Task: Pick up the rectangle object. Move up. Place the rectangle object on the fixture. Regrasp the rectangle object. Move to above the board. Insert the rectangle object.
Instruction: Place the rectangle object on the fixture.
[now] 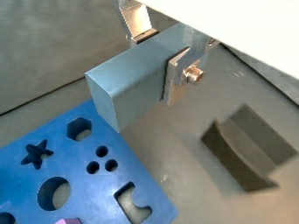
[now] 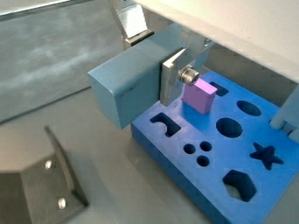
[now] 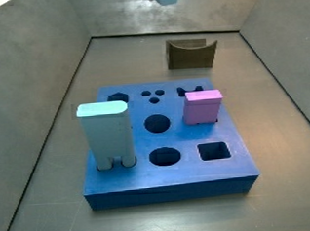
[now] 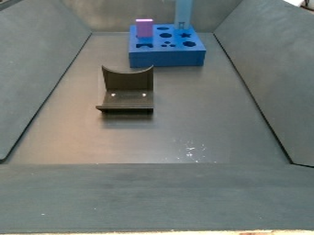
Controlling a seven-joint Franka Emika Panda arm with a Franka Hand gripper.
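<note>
End effector point(image 1: 160, 54): two flat silver fingers point(image 1: 177, 75) closed on the rectangle object point(image 1: 131, 83), a pale blue-grey slab with plain faces and sharp corners. One finger lies flat against the slab's broad face, with a screw visible on it; the second shows above the slab's far edge. The slab is held clear of the grey floor point(image 1: 187, 171).

Board point(image 1: 70, 179): bright blue, lying on the floor beneath the slab. Star, hexagon, round and irregular holes are cut in its top.

Fixture point(image 1: 247, 145): dark olive-brown, raised sides with a dipped middle, standing on the floor apart from the board.
</note>
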